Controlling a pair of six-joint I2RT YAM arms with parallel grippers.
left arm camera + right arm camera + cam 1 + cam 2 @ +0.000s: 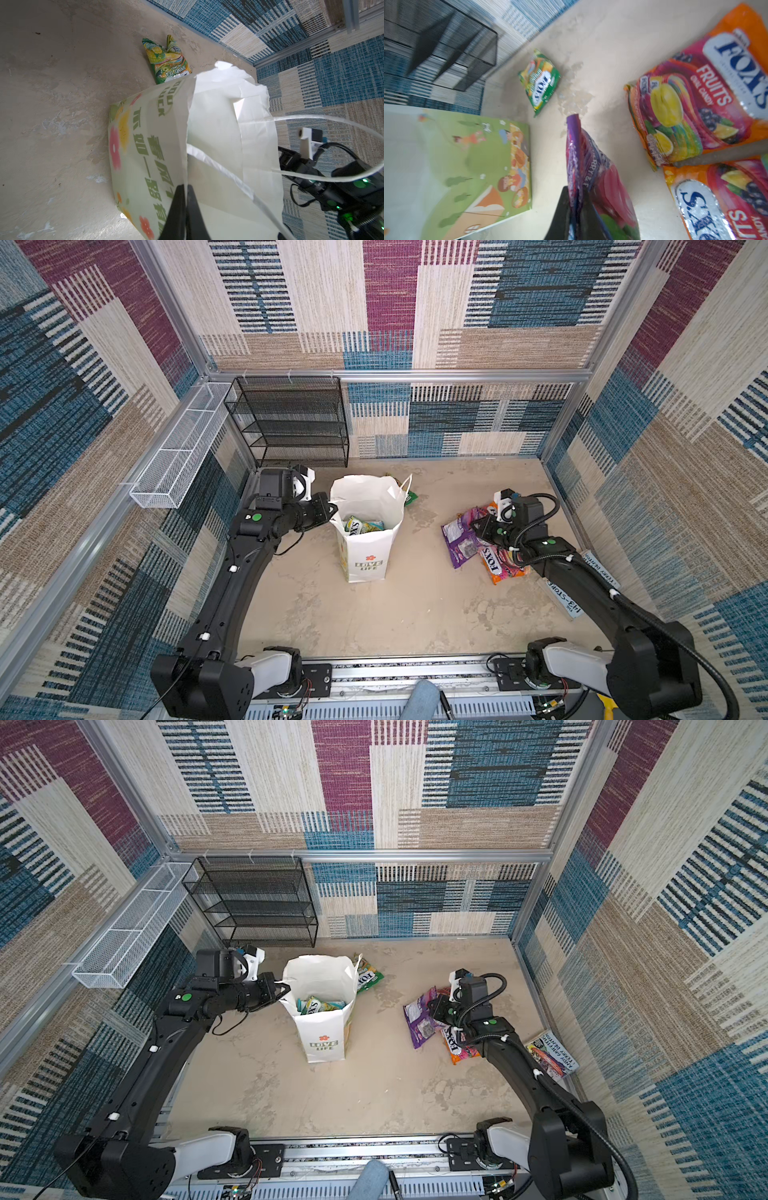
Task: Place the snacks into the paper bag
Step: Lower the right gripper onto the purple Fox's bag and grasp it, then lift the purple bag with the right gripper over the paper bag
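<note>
Near the middle of the mottled beige tabletop (395,614), tall white paper bag (368,560): stands upright, mouth gaping, matt paper creased along the rim, cord handles slack. Inside, glossy crinkled packets (363,526), teal and yellow-green, lying below the rim.

At nine o'clock of the bag's mouth, left gripper (333,508): black tapered jaws pressed together on the thin paper rim, pinching it.

Well apart at three o'clock from the bag, right gripper (575,193): clamps the crimped edge of a purple packet (591,166), shiny foil standing edge-on between the jaws.

Just beside, at five o'clock from that packet, two orange-pink packets (695,93): lie flat, slick and wrinkled, edges nearly touching.

At one o'clock, close behind the bag, green packet (368,977): lies flat, ends pinched.

Further out at four o'clock, against the wall, printed book (555,1054). At eleven o'clock, black mesh shelf (291,418), boxy and tiered.
</note>
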